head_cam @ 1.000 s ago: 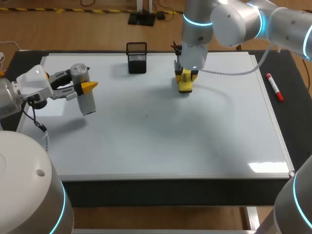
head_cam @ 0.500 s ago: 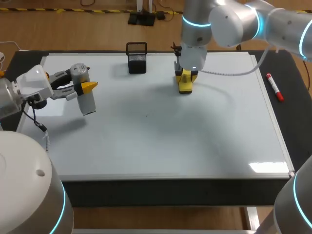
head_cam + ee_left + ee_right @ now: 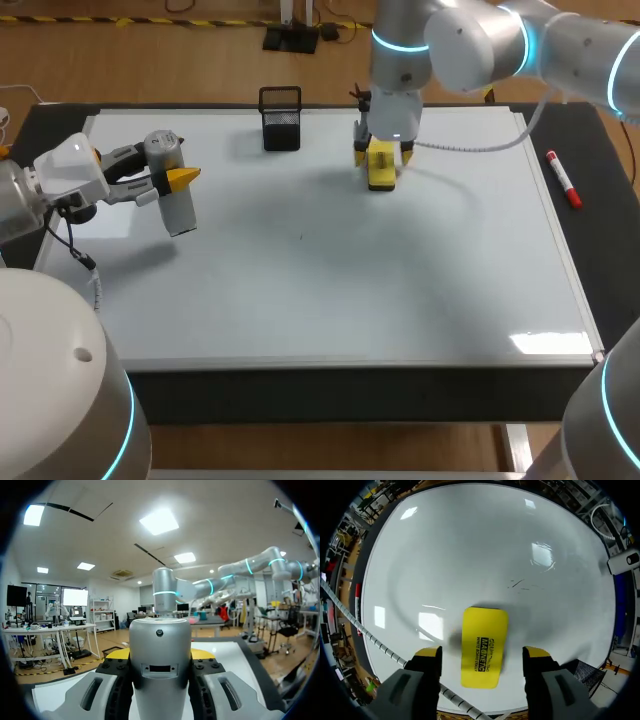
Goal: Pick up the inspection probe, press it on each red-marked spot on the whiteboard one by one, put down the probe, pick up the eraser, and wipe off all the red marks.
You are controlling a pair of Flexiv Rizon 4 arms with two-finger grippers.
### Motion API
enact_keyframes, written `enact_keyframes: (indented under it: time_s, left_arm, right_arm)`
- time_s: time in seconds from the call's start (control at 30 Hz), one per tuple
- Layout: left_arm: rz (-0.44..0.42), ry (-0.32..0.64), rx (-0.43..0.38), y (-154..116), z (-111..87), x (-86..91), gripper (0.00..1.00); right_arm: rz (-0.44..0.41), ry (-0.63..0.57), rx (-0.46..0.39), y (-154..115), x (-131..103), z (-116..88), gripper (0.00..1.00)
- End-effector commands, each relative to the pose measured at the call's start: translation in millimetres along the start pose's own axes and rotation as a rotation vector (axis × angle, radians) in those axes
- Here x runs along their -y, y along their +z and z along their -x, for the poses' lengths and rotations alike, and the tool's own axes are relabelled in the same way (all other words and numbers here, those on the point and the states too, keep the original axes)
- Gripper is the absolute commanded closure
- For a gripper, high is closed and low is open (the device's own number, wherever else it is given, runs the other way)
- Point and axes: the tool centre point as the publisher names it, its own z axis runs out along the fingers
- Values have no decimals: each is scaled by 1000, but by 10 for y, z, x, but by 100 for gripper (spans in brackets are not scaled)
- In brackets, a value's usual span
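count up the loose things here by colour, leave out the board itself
yellow: 1, the eraser
black: 1, the mesh basket
red: 1, the marker
grey: 1, the probe
total: 4

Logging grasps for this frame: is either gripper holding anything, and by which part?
The left gripper holds the inspection probe around its middle. The right gripper is open, holding nothing; the eraser lies on the whiteboard between its fingers.

Yellow eraser [image 3: 380, 166] flat on whiteboard [image 3: 330, 290]; grey probe [image 3: 172, 195] above its left side.
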Motion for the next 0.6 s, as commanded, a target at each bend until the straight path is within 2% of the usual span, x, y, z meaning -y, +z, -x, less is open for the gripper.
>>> enact_keyframes:
  time_s: [0.03, 0.17, 0.3, 0.6]
  left_arm:
    - [0, 1, 1, -1, -2, 9, 100]
    - [0, 1, 1, -1, -2, 9, 100]
    - [0, 1, 1, -1, -2, 9, 100]
    - [0, 1, 1, -1, -2, 9, 100]
  right_arm:
    - [-11, 3, -3, -96, -28, -50, 0]
    - [-21, 5, -2, -145, -59, -96, 0]
    - [-36, 57, 30, -230, -115, -175, 0]
    - [-24, 295, 173, -472, -179, -419, 0]
